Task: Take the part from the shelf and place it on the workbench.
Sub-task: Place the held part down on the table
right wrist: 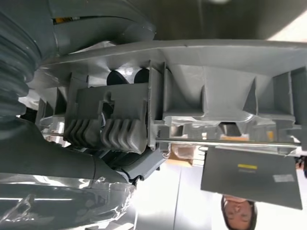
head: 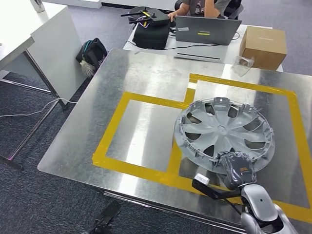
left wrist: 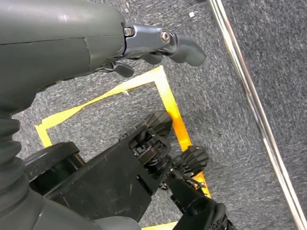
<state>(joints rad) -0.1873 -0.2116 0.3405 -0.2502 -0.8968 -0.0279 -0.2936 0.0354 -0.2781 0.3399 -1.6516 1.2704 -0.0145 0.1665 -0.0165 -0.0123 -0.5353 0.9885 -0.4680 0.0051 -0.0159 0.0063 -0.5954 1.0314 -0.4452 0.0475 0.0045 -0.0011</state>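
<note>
One grey wheel cover (head: 224, 135), the task's part, lies face down on the steel counter (head: 147, 83), inside the larger of two yellow tape rectangles (head: 294, 122) marked on the metal. Its near-left rim overlaps the tape strip that divides the two rectangles, so it is not quite wholly within the larger outline. The tape probably marks the drop zone, which would explain why the cover is brought here rather than anywhere on the sheet.

The right hand (head: 237, 168) grips the near rim of the wheel cover, at the edge closest to the robot. In the right wrist view the thumb and fingers (right wrist: 108, 132) close around the ribbed back of the rim (right wrist: 203, 100), so the cover is pinched, not released. Holding by the rim probably lets the robot lower the broad disc flat and steer it. Whether the cover rests fully on the counter I cannot tell; the near rim may be held slightly up.

The left hand (left wrist: 159, 45) hangs over grey carpet, fingers loosely extended and holding nothing.

Beyond the wheel cover, on a white desk: one open laptop (head: 206, 29), one cardboard box (head: 263, 46), one black bag (head: 150, 34), and one person seated behind the laptop.
</note>
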